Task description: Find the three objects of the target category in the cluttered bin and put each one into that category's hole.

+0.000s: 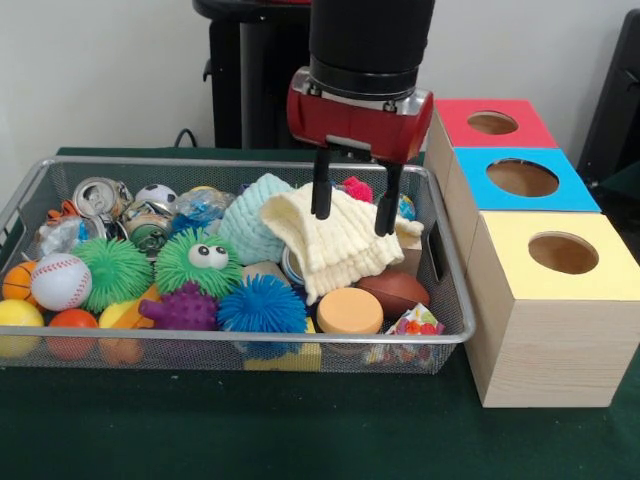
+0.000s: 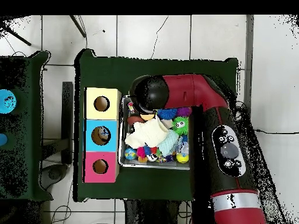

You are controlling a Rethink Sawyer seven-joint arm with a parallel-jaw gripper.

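The front view shows the wire basket from the side, on the green desk, crowded with toys: a baseball, a green spiky ball, a green fuzzy ball with eyes, a purple knobbly ball, a blue spiky ball, an orange disc, a small brown football, crushed cans at the far left corner, and a pale yellow cloth draped over the heap. The pincer hangs released, its two black fingers spread and their tips just over the cloth's upper edge, one on each side of a fold; whether they touch it I cannot tell. Beside the basket stand three wooden boxes, each with a round hole on top: yellow box nearest the camera, blue box in the middle, red box farthest.

The overhead view shows what the front cannot: the long red arm reaching across the basket, its black wrist covering the pincer and the end of the basket next to the yellow box. The cloth lies against the basket wall that faces the blue box, with the red box at the row's other end.

No writing or brand can be read on anything
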